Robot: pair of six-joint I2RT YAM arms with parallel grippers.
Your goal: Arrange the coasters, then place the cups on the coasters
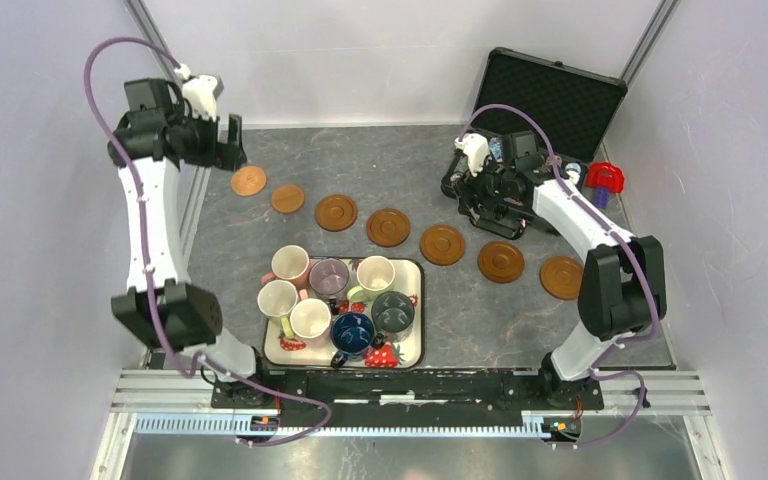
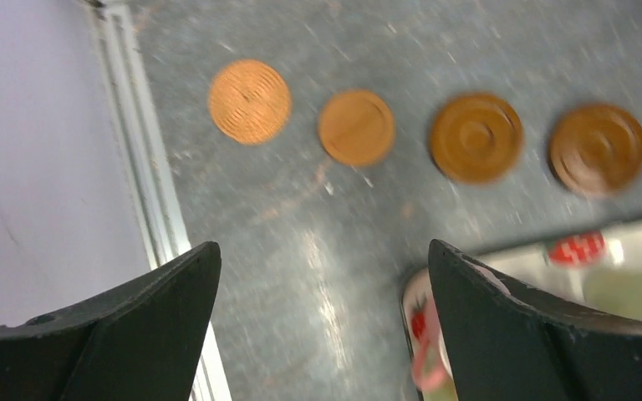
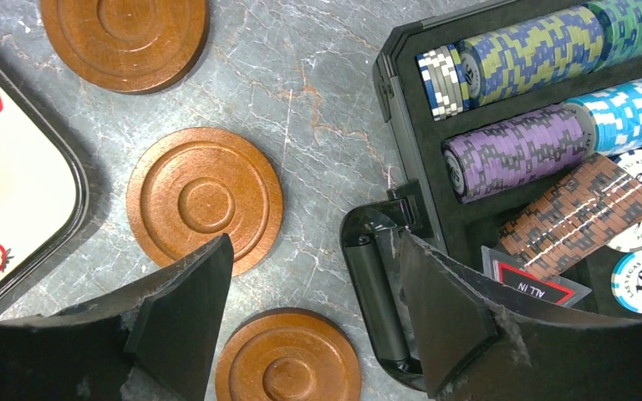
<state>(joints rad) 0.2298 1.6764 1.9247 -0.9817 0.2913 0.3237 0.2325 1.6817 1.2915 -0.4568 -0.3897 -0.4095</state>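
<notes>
**Top view.** Seven coasters [image 1: 389, 227] flat on the table [image 1: 380, 160] in a slanting row from far left to near right, each apart from the next. Two lighter discs at the left end, five darker rimmed ones after them. Seven cups [image 1: 328, 277] packed close together, upright, on the strawberry-print tray [image 1: 412, 345], just near of the row; none yet on a coaster.

**Left wrist view (blurred).** Left gripper [image 2: 322, 249] released, jaws spread wide, nothing between them. Hovering over bare table, four coasters beyond the fingertips, a tray corner at lower right.

**Right wrist view.** Right gripper [image 3: 313, 251] likewise unclenched and empty, above the gap between the coasters and the poker-chip case [image 3: 401, 125].

**Handling, as judged.** Coasters probably light, stiff and thin, and hard to pinch while flat; best taken edge to edge across the rim. Cups probably rigid, glazed, slick and breakable; best taken by the wall at the lip, one finger inside, starting with an outer cup of the cluster.
</notes>
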